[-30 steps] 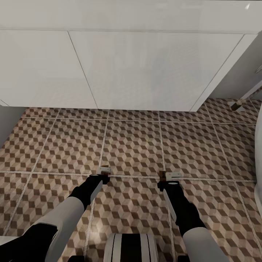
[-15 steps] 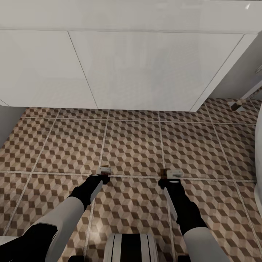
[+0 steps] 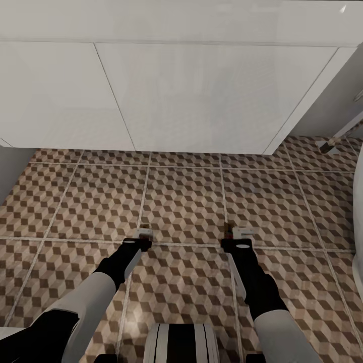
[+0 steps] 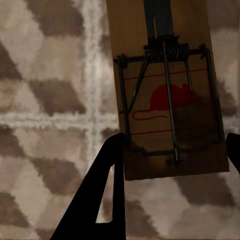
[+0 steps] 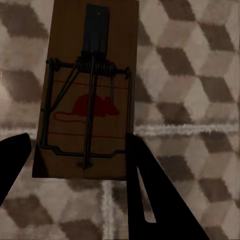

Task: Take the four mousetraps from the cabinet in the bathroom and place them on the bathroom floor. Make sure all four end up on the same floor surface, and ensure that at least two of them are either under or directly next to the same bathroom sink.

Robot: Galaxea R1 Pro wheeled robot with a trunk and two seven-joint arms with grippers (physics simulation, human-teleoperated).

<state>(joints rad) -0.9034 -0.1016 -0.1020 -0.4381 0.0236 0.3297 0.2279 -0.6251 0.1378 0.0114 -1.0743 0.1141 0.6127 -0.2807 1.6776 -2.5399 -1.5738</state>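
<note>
At lower centre of the head view, over the cube-patterned brown-and-beige tiled floor [image 3: 186, 201], the left gripper [image 3: 144, 233] and right gripper [image 3: 236, 233] each clamp a flat tan wooden mousetrap [image 4: 167, 95] [image 5: 87, 95], long axis running away from the fingers.

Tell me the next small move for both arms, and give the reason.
Probably open both sets of fingers and lift away. Each wrist view shows a mousetrap, left and right, between dark fingers, close over the cube-patterned floor. In the head view the left gripper and right gripper are low, in front of the white vanity.
</note>
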